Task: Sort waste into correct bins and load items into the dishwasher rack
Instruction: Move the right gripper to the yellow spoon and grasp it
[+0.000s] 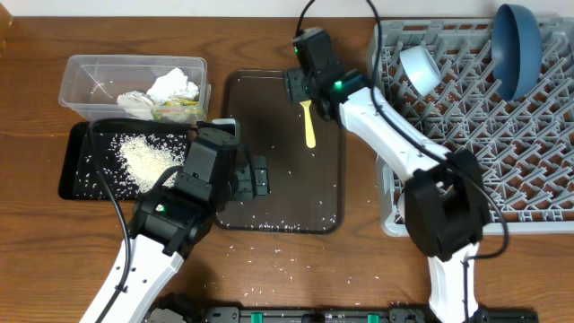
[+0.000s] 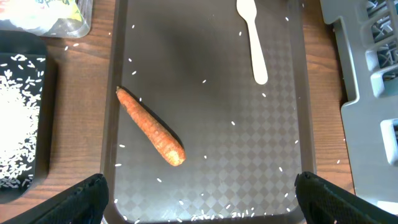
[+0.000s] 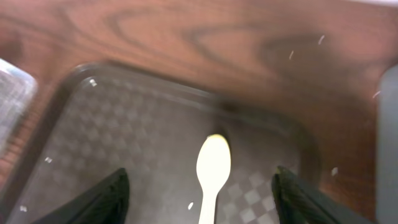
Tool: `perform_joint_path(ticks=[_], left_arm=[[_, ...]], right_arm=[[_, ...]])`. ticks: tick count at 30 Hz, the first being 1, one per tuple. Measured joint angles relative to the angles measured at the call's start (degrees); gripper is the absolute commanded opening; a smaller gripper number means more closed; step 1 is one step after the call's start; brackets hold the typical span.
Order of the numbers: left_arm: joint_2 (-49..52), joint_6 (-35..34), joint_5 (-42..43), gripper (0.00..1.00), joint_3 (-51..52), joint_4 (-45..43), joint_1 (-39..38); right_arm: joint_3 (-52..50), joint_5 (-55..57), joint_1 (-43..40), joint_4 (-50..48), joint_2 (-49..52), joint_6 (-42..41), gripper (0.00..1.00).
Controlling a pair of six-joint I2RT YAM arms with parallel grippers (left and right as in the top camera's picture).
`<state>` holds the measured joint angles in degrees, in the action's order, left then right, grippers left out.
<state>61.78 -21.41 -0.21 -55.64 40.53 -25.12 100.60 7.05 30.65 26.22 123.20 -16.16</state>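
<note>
Two tools, both with fingers spread wide and gripping nothing: left tool (image 2: 200,202) hangs over the lower part of the brown tray (image 2: 249,155), right tool (image 3: 202,199) over the tray's upper edge, with the yellow spoon (image 3: 213,168) between its fingers in its own view. Carrot (image 2: 151,127) lies diagonal on the tray, left of centre in the left wrist view, rice grains (image 2: 233,122) scattered around. Overhead: clear tub (image 1: 90,76) upper left holds napkins (image 1: 166,94); black tray (image 1: 72,170) just below holds a rice pile (image 1: 148,160). Rack (image 1: 538,161) at right holds dark blue bowl (image 1: 518,45) and light blue bowl (image 1: 420,67) near the top. More grains on the counter (image 1: 359,269).
</note>
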Motion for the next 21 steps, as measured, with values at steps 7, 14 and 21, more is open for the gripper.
perform_joint_path(ticks=[7,14,21], left_arm=[[0.00,0.00,0.00,0.98,0.00,0.02,0.00],[0.00,0.00,-0.02,0.98,0.00,0.02,0.00],[0.00,0.00,0.00,0.98,0.00,0.02,0.00]], right_arm=[[-0.07,-1.03,0.00,3.61,4.09,-2.14,0.54],[-0.07,-1.29,0.02,3.91,6.75,-3.37,0.50],[-0.07,-1.22,0.02,3.85,9.84,-5.01,0.31]])
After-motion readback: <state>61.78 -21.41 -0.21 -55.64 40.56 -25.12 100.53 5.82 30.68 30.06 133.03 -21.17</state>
